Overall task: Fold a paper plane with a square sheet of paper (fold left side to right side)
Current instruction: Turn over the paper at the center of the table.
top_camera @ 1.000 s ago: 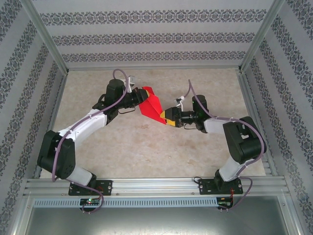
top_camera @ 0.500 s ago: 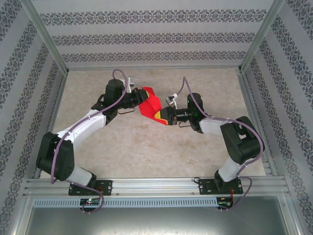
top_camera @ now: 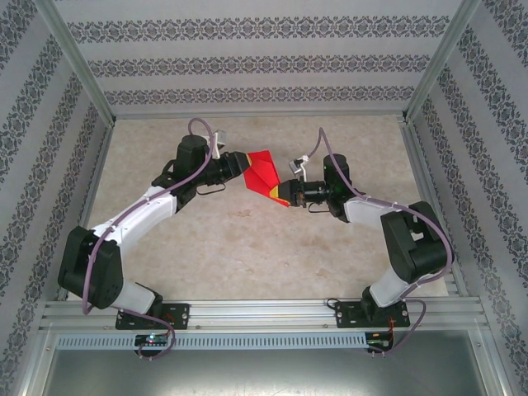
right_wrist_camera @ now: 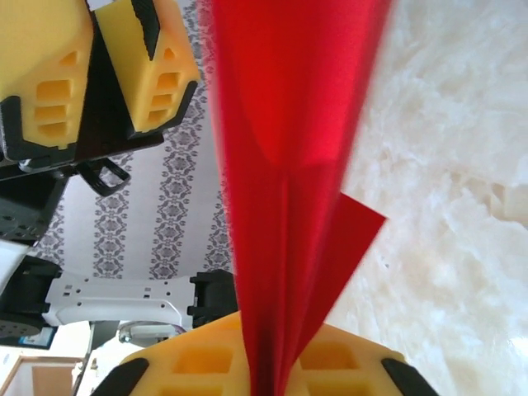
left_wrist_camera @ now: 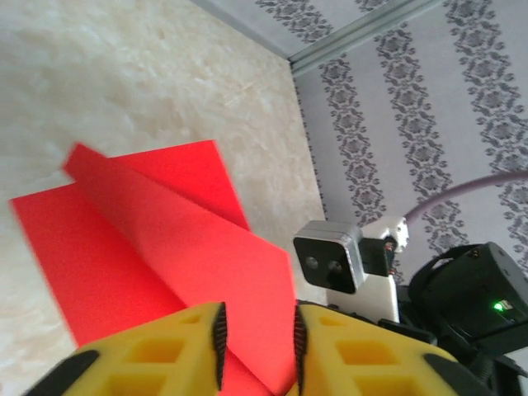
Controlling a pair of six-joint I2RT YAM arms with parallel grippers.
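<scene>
The square sheet of paper (top_camera: 262, 171) is bright red, folded into a pointed shape with creases, and held in the air above the table between the two arms. My right gripper (top_camera: 285, 192) is shut on its lower right tip; in the right wrist view the paper (right_wrist_camera: 289, 124) rises straight out of the pinched yellow fingers of the right gripper (right_wrist_camera: 264, 371). My left gripper (top_camera: 240, 164) is at the paper's left edge. Its jaws stand apart in the left wrist view, with the left gripper (left_wrist_camera: 256, 342) straddling the paper (left_wrist_camera: 165, 239) without clamping it. The left gripper (right_wrist_camera: 103, 58) also appears open in the right wrist view.
The beige marbled table (top_camera: 247, 256) lies below the paper. Patterned walls (top_camera: 264, 62) and aluminium posts (top_camera: 78, 62) enclose it. A metal rail (top_camera: 264, 313) carries both arm bases at the near edge. The right wrist camera (left_wrist_camera: 330, 260) sits close behind the paper.
My right gripper has closed from wide open onto the paper's tip. My left gripper, shut on the paper before, has parted its jaws. The paper shifted slightly right.
</scene>
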